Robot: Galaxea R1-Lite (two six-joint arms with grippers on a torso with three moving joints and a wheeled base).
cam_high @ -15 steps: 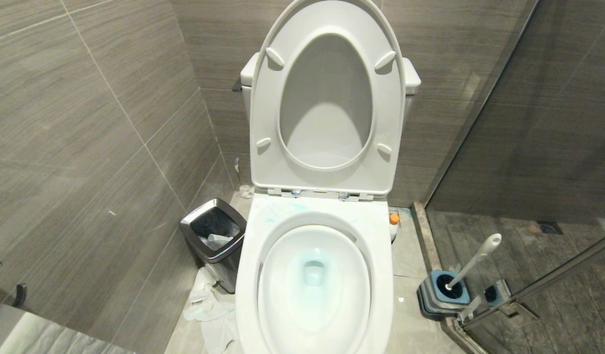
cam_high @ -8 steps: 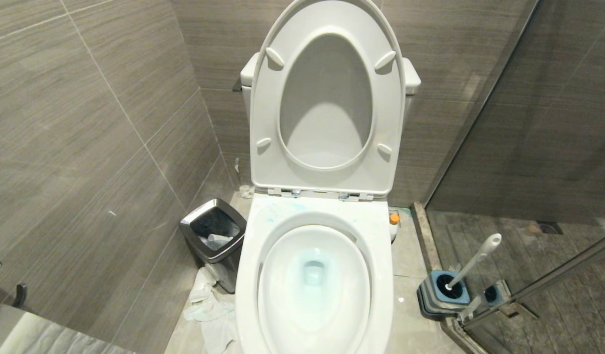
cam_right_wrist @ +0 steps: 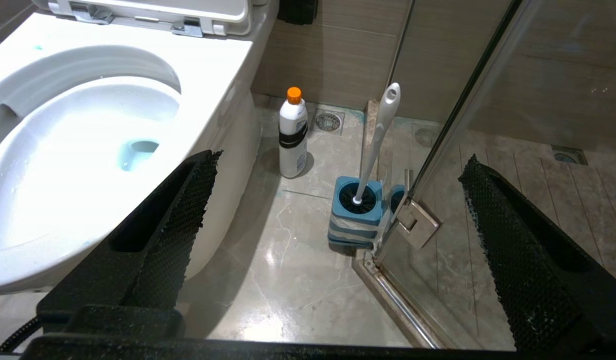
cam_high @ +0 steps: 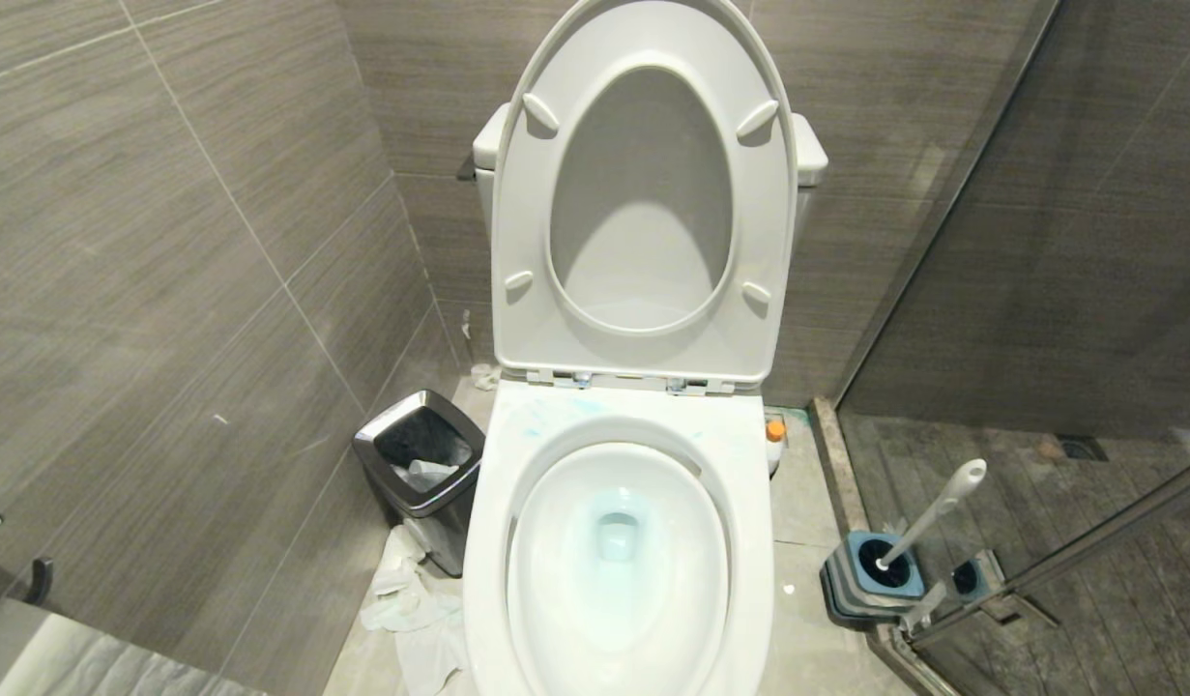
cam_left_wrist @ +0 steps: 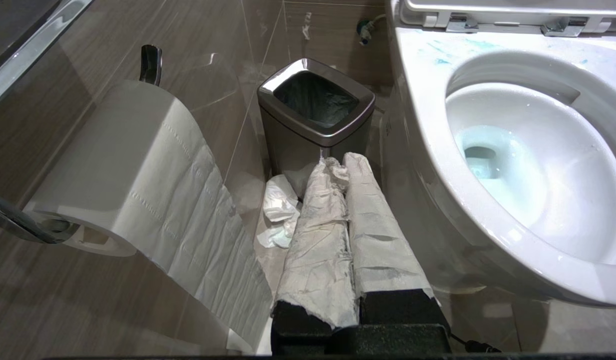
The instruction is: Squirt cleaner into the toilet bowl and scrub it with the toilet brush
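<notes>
Left gripper [cam_left_wrist: 345, 162] is sitting pinched closed, paper-wrapped; right gripper [cam_right_wrist: 338, 165] is gaping wide, toilet brush [cam_right_wrist: 375, 145] at twelve o'clock, cleaner [cam_right_wrist: 292, 135] at eleven beside the toilet bowl [cam_right_wrist: 62, 165].

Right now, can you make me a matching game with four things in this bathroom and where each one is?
Things:
1. cleaner
2. toilet brush
3. waste bin
4. toilet lid

Places or states:
A. standing in a blue-and-grey holder by the glass door
B. raised upright against the tank
C. on the floor left of the toilet bowl, crumpled paper beside it
D. upright on the floor right of the bowl, orange cap on

Pairs: 1-D, 2-A, 3-C, 4-B
</notes>
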